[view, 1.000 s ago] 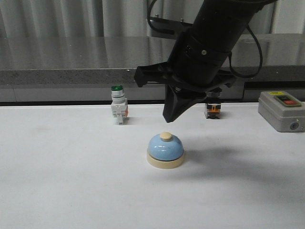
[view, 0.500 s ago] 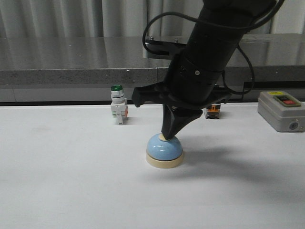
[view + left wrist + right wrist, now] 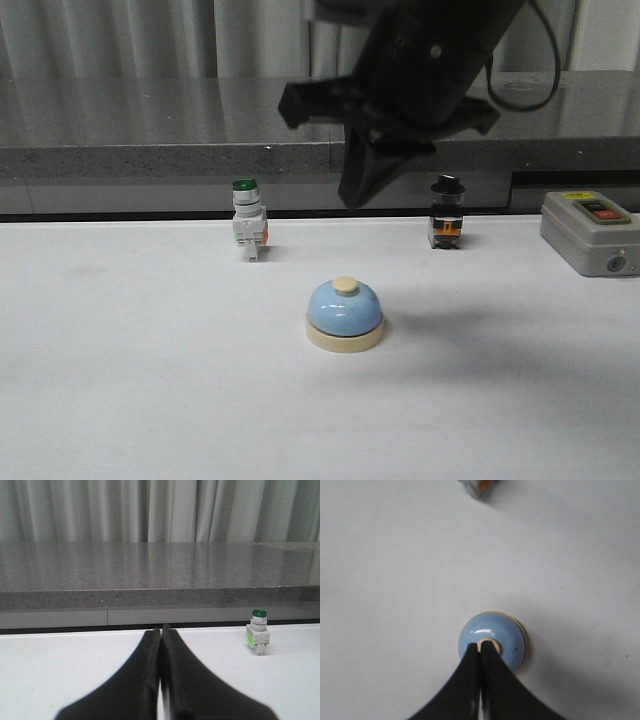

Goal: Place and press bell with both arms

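My right gripper (image 3: 352, 195) has risen clear of the bell (image 3: 344, 313) it was pressing half a second ago; jaws pressed together, holding nothing. Left gripper (image 3: 161, 635) is likewise closed tight and empty. One counter (image 3: 120, 380). One grey box (image 3: 590, 232). One bell, directly below the right gripper, apart from it. One green-capped switch (image 3: 248, 232) and one black-capped switch (image 3: 446, 225) behind.

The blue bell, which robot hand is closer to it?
The right. The right gripper hangs closed in the air straight above the bell, not touching it. The left gripper is closed high over the table, and its camera shows no bell.
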